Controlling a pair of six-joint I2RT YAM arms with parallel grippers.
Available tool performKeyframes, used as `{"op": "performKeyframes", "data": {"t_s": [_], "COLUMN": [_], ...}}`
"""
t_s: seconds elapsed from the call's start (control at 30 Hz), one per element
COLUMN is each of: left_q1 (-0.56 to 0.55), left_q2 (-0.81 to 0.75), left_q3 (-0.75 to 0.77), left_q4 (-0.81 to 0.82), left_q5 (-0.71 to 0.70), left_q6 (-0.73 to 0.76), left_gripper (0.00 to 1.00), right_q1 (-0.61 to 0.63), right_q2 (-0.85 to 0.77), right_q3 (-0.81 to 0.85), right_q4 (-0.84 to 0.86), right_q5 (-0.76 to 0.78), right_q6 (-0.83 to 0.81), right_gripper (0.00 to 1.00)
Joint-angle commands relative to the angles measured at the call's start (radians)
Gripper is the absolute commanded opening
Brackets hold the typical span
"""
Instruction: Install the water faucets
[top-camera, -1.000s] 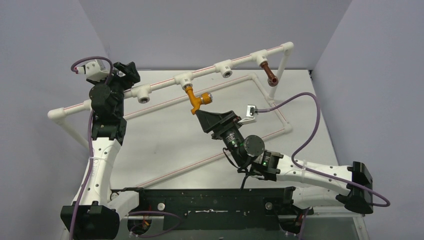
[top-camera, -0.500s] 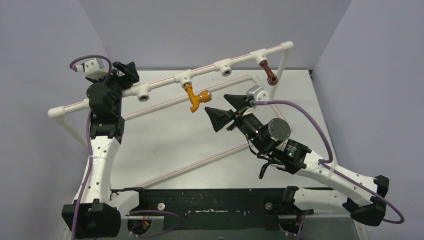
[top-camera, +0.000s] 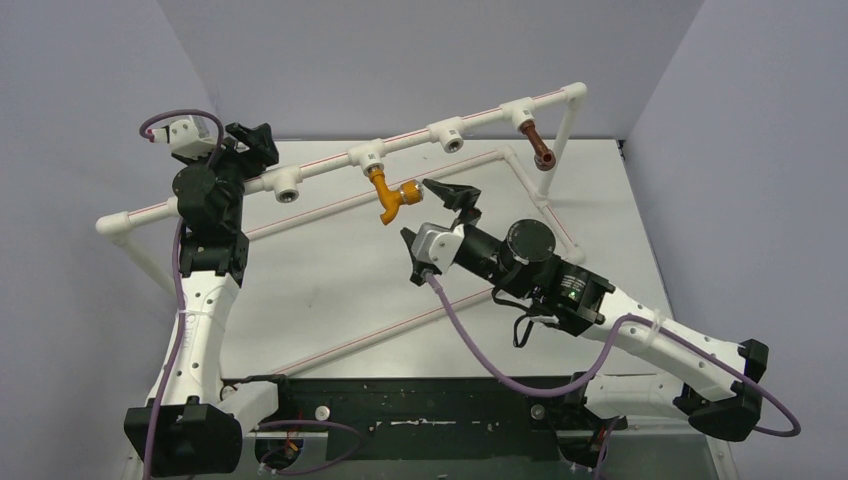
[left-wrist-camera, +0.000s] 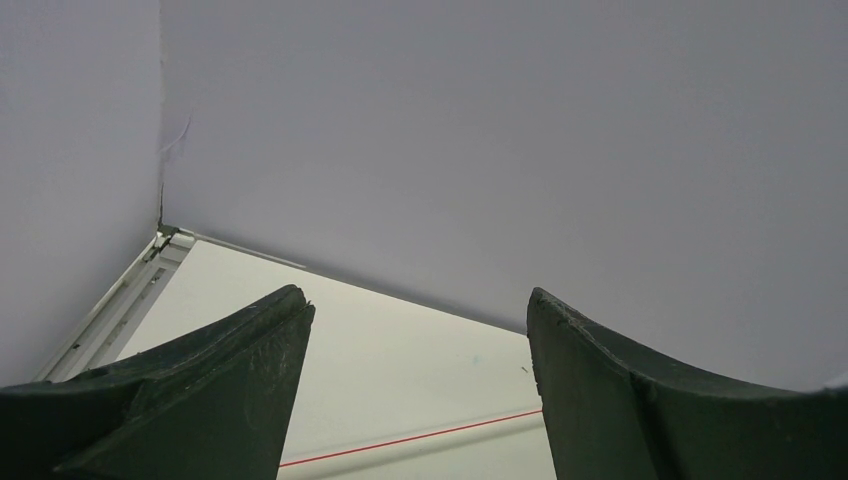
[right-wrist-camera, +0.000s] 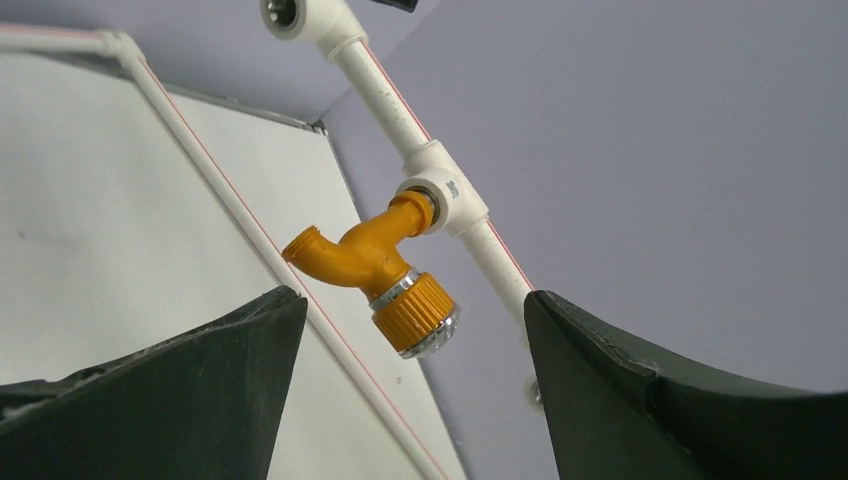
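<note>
The orange-yellow faucet (top-camera: 392, 198) with its round silver end hangs from a white tee socket (top-camera: 366, 157) on the upper pipe. It also shows in the right wrist view (right-wrist-camera: 368, 256). My right gripper (top-camera: 427, 216) is open and empty. It sits just right of this faucet, not touching it, with the faucet ahead between the fingers (right-wrist-camera: 415, 300). The dark reddish-brown faucet (top-camera: 538, 146) hangs from the far right tee socket (top-camera: 519, 111). My left gripper (top-camera: 255, 141) is open and empty at the left part of the upper pipe (left-wrist-camera: 415, 300).
The white pipe frame (top-camera: 330, 168) runs slanted across the back, with two bare tee sockets (top-camera: 288, 186) (top-camera: 450, 136). Its lower pipes (top-camera: 400, 322) lie on the table. A purple cable (top-camera: 480, 345) loops from my right wrist. Grey walls close in the back and sides.
My right gripper has backed off to the right of the orange-yellow faucet and rolled over at the wrist. The faucet stays in its socket. The left arm has barely moved.
</note>
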Motion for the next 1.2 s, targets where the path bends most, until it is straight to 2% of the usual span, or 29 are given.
{"op": "performKeyframes", "data": {"t_s": [0.0, 0.2, 0.47, 0.83, 1.0, 1.17], "left_q1": [0.009, 0.01, 0.008, 0.006, 0.006, 0.007], "left_q2": [0.099, 0.099, 0.098, 0.099, 0.099, 0.102], "left_q3": [-0.125, -0.125, -0.125, -0.125, -0.125, -0.124], "left_q4": [-0.412, -0.41, -0.412, -0.413, -0.413, -0.414], "left_q5": [0.051, 0.058, 0.055, 0.052, 0.053, 0.052], "left_q6": [0.01, 0.008, 0.008, 0.008, 0.008, 0.008], "left_gripper": [0.76, 0.76, 0.76, 0.76, 0.76, 0.76], "right_q1": [0.028, 0.102, 0.14, 0.134, 0.126, 0.126], "right_q2": [0.043, 0.136, 0.213, 0.279, 0.295, 0.313], "right_q3": [0.075, 0.094, 0.044, 0.029, 0.017, 0.006], "right_q4": [-0.08, -0.092, 0.122, 0.247, 0.279, 0.317], "right_q5": [0.003, 0.201, 0.375, 0.437, 0.453, 0.502], "right_q6": [-0.319, -0.539, -0.74, -0.757, -0.74, -0.737], "right_gripper": [0.83, 0.83, 0.83, 0.69, 0.53, 0.21]}}
